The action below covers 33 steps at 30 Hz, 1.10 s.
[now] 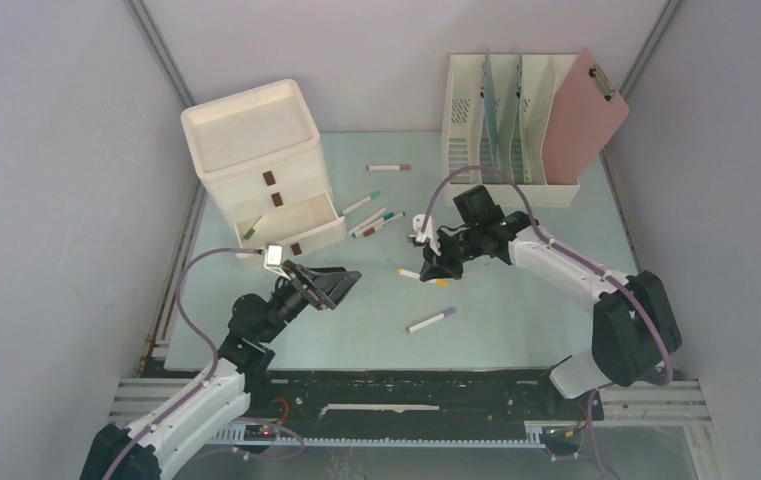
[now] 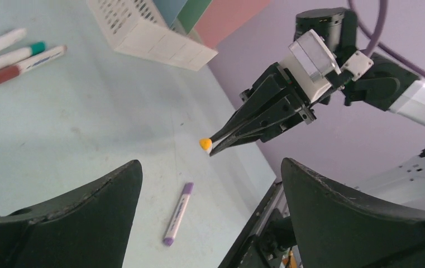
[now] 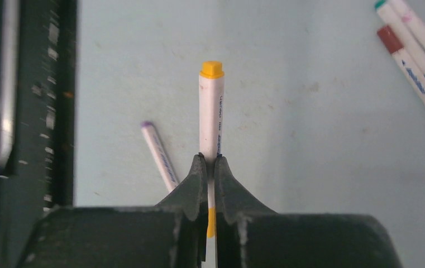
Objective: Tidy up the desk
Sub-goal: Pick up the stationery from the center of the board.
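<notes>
Tabletop (image 1: 536, 300): pale mint, from near black rail to far wall.
Right tool (image 3: 210, 164): clamped on yellow marker (image 3: 211, 111) at mid-barrel, near tabletop centre.
Left tool (image 1: 348, 283): spread wide, holding nothing, left of centre, aimed right.
Purple marker (image 1: 431, 320): flat on tabletop, just near of right tool.
Drawer unit (image 1: 256, 150): far left, bottom drawer pulled out.
File rack (image 1: 486, 120): far right, pink clipboard (image 1: 586, 120) at its right end.
Loose markers (image 1: 374, 220): between drawer unit and file rack.
</notes>
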Each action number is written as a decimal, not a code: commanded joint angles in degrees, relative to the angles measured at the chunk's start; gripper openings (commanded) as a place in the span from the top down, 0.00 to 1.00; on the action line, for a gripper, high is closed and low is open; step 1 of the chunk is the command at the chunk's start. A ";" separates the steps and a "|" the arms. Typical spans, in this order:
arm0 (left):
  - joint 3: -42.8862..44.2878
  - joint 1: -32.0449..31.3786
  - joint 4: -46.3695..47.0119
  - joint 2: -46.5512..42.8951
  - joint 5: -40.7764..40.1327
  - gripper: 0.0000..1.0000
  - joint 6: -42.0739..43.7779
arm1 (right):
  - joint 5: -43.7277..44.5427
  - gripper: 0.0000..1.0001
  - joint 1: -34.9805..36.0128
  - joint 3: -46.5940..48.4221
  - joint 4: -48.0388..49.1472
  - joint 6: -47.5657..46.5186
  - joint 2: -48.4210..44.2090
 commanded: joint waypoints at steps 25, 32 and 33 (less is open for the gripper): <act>19.26 -20.36 31.00 32.18 -10.24 0.19 10.47 | -42.95 1.00 -5.98 2.04 9.83 30.02 -3.95; 18.64 -21.55 32.45 33.91 -10.59 0.32 9.70 | -42.28 1.00 -6.65 2.06 11.11 31.99 -3.38; 18.62 -21.67 32.62 34.15 -10.59 0.34 9.69 | -42.07 1.00 -6.77 2.08 11.33 32.21 -3.23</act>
